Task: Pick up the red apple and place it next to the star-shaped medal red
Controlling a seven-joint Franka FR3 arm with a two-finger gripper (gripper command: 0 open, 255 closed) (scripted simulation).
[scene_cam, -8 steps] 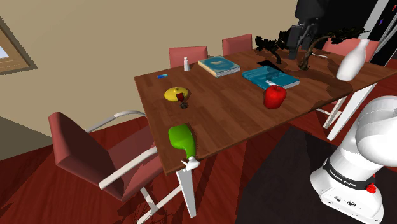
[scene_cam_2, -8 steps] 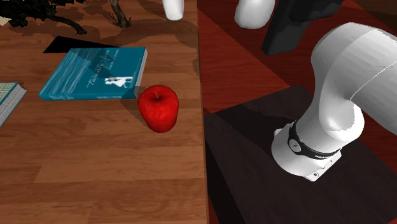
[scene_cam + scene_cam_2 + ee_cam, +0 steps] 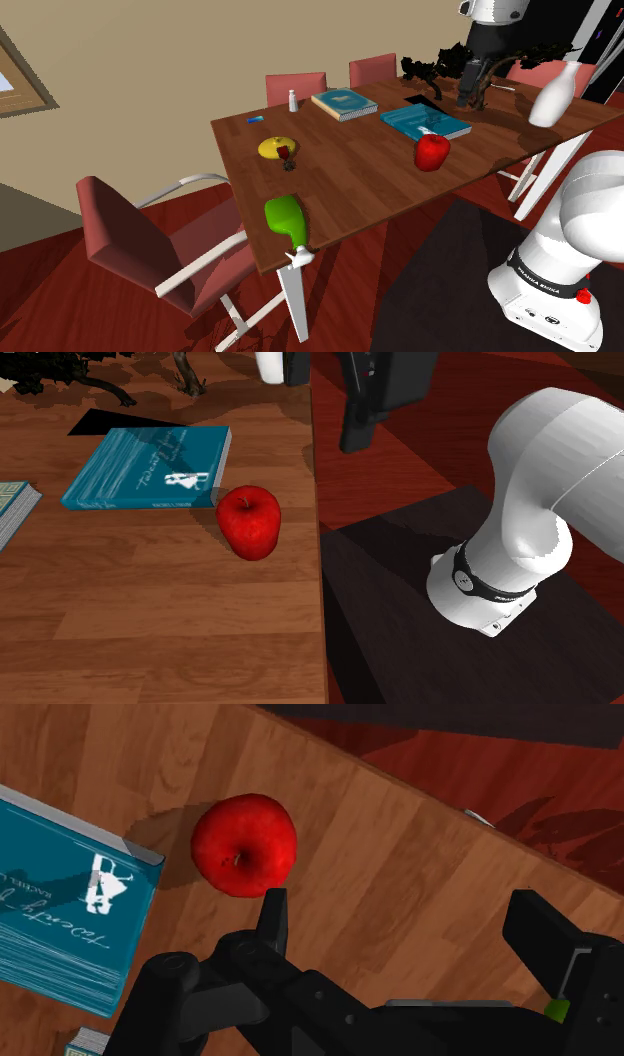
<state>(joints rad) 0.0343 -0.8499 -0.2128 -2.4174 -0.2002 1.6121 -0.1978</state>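
The red apple (image 3: 432,152) stands on the wooden table (image 3: 350,180) near its edge, just in front of a teal book (image 3: 425,122). The star-shaped medal (image 3: 278,148), a small dark red piece in front of a yellow object, lies farther toward the shoulder view's left. My black gripper (image 3: 470,88) hangs high above the table's far end, beyond the apple. In the wrist view the gripper (image 3: 405,919) is open with nothing between its fingers, and the apple (image 3: 244,844) lies on the table just beyond one fingertip (image 3: 272,912). In the second exterior view a finger (image 3: 356,430) appears up and to the right of the apple (image 3: 249,522), past the table's edge.
A green bottle (image 3: 285,218) lies at the table's near edge. A second book (image 3: 344,103), a small white bottle (image 3: 292,100), a white vase (image 3: 553,95) and a dark branch ornament (image 3: 430,68) stand along the back. Red chairs (image 3: 140,240) surround the table.
The hand has swung over the table's edge toward the apple and now points downward. The apple and the other objects have not moved.
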